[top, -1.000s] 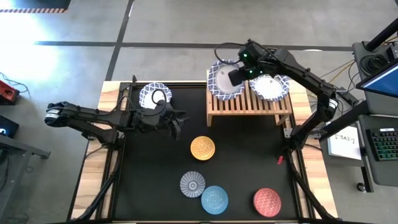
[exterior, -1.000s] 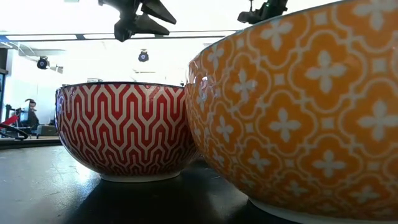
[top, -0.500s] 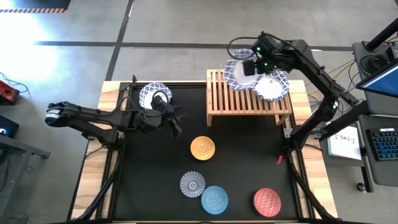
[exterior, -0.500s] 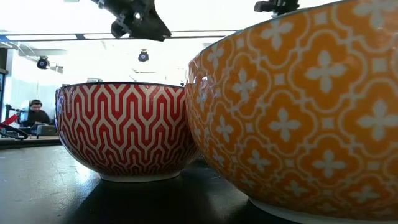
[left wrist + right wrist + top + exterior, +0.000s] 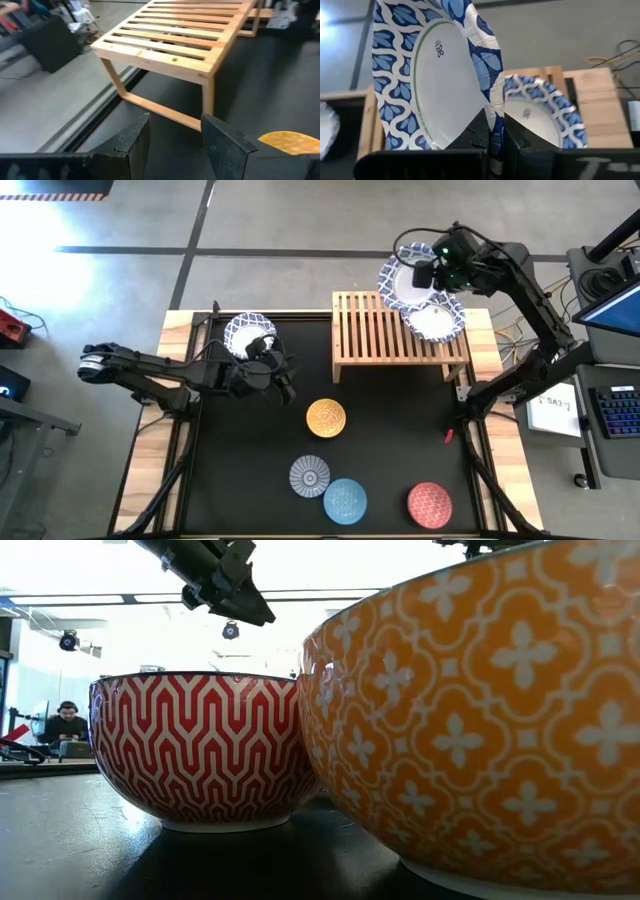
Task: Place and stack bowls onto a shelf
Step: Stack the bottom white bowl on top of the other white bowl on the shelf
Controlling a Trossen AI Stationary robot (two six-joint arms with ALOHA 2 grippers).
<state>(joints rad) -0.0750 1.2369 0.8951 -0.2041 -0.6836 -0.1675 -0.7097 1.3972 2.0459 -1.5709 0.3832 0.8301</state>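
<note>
The white bowl with the blue-patterned rim [image 5: 410,278] hangs tilted in the air above the far right end of the shelf [image 5: 372,335], pinched by its rim in the right gripper [image 5: 424,273], whose fingers are clamped tight on the rim's edge, as the right wrist view shows [image 5: 492,131]. A second ago this bowl was over the shelf's left part; half a second ago it was over the middle; now it overlaps the far edge of a second blue-rimmed bowl [image 5: 436,320] that sits on the right end of the slats. The left part of the shelf is now bare slats.

A third blue-rimmed bowl [image 5: 246,332] stands on the black mat [image 5: 390,440] at the far left. The left gripper [image 5: 285,375] hovers just beside it, its fingers parted with nothing between them; in the left wrist view the fingers [image 5: 134,140] point toward the shelf's near leg. Since the earlier frames it has edged slightly to the right.

The small bowls have not moved: the mustard yellow bowl [image 5: 326,418] mid-mat, the grey-blue patterned bowl [image 5: 310,476] touching the light blue bowl [image 5: 345,500], and the red bowl [image 5: 430,504] at the near right.
</note>
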